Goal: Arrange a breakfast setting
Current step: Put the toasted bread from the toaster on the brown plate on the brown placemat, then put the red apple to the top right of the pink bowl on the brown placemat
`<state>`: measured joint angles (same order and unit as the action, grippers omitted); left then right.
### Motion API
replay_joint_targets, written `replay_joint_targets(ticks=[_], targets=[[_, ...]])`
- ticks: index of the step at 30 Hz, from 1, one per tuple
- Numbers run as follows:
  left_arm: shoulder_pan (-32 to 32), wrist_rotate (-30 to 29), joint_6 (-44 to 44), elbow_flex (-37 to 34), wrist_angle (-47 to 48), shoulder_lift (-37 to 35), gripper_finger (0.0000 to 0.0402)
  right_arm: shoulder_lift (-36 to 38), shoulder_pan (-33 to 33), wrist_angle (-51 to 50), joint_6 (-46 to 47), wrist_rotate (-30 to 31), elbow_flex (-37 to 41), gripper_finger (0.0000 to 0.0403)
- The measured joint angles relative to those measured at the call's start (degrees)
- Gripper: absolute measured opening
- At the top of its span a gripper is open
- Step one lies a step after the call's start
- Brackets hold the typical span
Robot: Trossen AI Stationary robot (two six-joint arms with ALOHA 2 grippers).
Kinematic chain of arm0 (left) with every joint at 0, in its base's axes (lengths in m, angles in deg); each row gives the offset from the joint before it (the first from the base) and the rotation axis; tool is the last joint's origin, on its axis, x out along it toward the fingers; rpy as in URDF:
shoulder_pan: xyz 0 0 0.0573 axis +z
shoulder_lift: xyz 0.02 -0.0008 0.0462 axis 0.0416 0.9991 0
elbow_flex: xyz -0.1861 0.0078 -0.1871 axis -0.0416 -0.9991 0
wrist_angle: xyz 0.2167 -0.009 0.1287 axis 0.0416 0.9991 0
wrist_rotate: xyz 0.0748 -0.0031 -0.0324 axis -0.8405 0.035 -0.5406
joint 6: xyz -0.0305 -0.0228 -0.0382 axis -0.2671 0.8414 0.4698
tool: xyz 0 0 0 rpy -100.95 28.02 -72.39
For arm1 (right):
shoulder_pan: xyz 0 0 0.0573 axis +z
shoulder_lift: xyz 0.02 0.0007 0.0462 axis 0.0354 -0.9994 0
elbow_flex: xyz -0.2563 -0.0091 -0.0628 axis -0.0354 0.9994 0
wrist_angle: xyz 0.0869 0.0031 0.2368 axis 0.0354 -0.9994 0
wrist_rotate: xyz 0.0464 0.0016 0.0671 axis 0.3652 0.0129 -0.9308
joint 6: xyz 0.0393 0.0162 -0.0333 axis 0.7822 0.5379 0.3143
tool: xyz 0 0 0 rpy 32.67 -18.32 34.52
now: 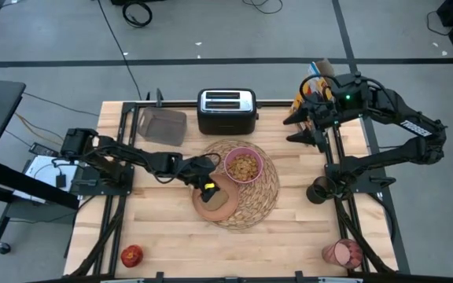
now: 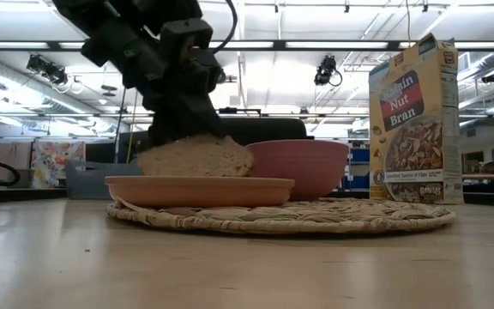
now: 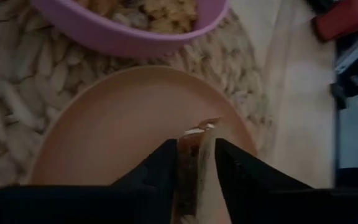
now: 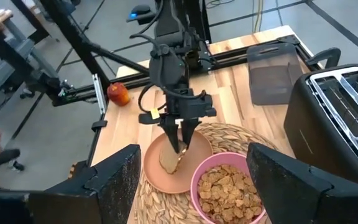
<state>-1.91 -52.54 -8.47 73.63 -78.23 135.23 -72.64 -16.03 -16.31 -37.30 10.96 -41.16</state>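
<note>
At the centre of the high view, the round woven placemat (image 1: 246, 192) is already laid on the surface, with the pink bowl (image 1: 243, 165) of cereal set on its upper part and the salmon-tan plate (image 1: 215, 203) at its lower left edge. The toast slice (image 1: 220, 198) is being lowered onto the plate, pinched on edge between the fingers (image 3: 160, 177) of the left gripper (image 1: 208, 187). The right gripper (image 1: 311, 118) is held above the upper right of the surface near the cereal box (image 2: 416, 120), its fingers spread and empty.

Judged from this, the setting is roughly half done. The small red apple (image 1: 132, 255) remains at the lower left of the frame and the pinkish-red cup (image 1: 343, 253) lies at the lower right, both well apart from the placemat. No spoon can be made out. In the low view, the bowl is partly hidden behind the toast, and whether the toast touches the plate cannot be told.
</note>
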Motion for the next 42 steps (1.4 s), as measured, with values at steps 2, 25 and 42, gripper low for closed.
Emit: replay_joint_targets(ticks=[2,25,42], targets=[[0.0,-0.65,-0.79,0.0,0.88,0.0,0.0133,0.39,0.02,-0.13,-0.93,-0.44,0.0,0.0299],[6.39,1.33,-9.88,24.13,40.42,-1.77,0.0258,8.32,0.02,-7.12,-5.29,6.13,0.0,0.0296],[-9.23,12.19,12.99,36.68,79.95,-1.84,0.0329,6.73,1.74,-7.91,-3.38,22.54,0.0,0.0296]])
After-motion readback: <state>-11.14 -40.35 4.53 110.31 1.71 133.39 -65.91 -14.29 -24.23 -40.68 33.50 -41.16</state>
